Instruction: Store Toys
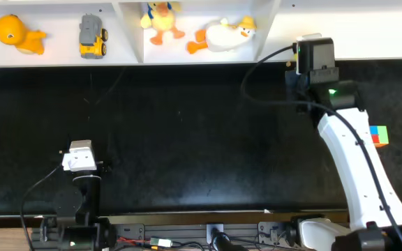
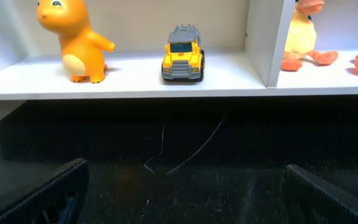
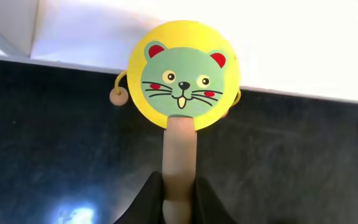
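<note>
Wood forms the handle of the drum rattle (image 3: 184, 84), and your right gripper (image 3: 179, 190) is clamped on that handle. The yellow-rimmed head, printed with a green cat face, is held in the air just off the front edge of the white shelf (image 3: 291, 50), above the black mat (image 3: 55, 137). Your left gripper (image 2: 185, 196) hovers over the mat, well apart from the shelf, jaws spread wide and holding nothing. An orange figure (image 2: 73, 40) and a yellow truck (image 2: 183, 56) share one compartment; a yellow duck plush (image 2: 303, 34) and a white duck plush (image 1: 225, 36) share the next. A coloured block (image 1: 379, 134) lies beside your right arm.

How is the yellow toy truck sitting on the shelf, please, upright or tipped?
Upright: the toy truck rests on its wheels on the white shelf.
</note>
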Controlling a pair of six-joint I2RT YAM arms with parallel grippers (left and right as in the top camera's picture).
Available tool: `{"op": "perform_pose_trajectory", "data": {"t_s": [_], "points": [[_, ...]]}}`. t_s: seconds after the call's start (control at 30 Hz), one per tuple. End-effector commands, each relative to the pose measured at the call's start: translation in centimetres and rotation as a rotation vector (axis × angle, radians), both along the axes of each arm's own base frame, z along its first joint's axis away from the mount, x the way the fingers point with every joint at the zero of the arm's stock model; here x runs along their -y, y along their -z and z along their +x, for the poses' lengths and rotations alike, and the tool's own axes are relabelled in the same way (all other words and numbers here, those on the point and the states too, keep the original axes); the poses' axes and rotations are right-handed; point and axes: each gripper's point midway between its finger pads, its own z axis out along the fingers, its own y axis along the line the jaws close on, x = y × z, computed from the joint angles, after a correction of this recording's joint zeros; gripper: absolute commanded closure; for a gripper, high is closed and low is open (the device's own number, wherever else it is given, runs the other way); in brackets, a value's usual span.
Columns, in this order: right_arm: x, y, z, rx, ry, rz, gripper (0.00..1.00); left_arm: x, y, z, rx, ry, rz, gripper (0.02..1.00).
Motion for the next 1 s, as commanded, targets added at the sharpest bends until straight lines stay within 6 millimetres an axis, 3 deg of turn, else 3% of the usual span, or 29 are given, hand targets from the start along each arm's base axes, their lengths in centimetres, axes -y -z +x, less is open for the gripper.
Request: {"op": "perform_pose_trajectory", "data": {"t_s": [0.03,0.3,0.63,1.0], "points": [[0.3,-1.6,1.5,0.047,-0.055,-0.038,0.879,0.2,-0.1,0.0,0.007,0.008,0.011,0.020],[0.4,-2.3,2.7,0.098,-0.070,-0.053,0.888,0.2,-0.1,0.0,0.007,0.008,0.011,0.020],[-0.8,-1.8,5.7,0.166,-0.105,-0.005,0.886,0.2,-0.1,0.0,0.007,0.008,0.011,0.020],[-0.7,-1.2,8.1,0.221,-0.087,0.013,0.877,0.2,-0.1,0.0,0.007,0.008,0.011,0.020]]}}
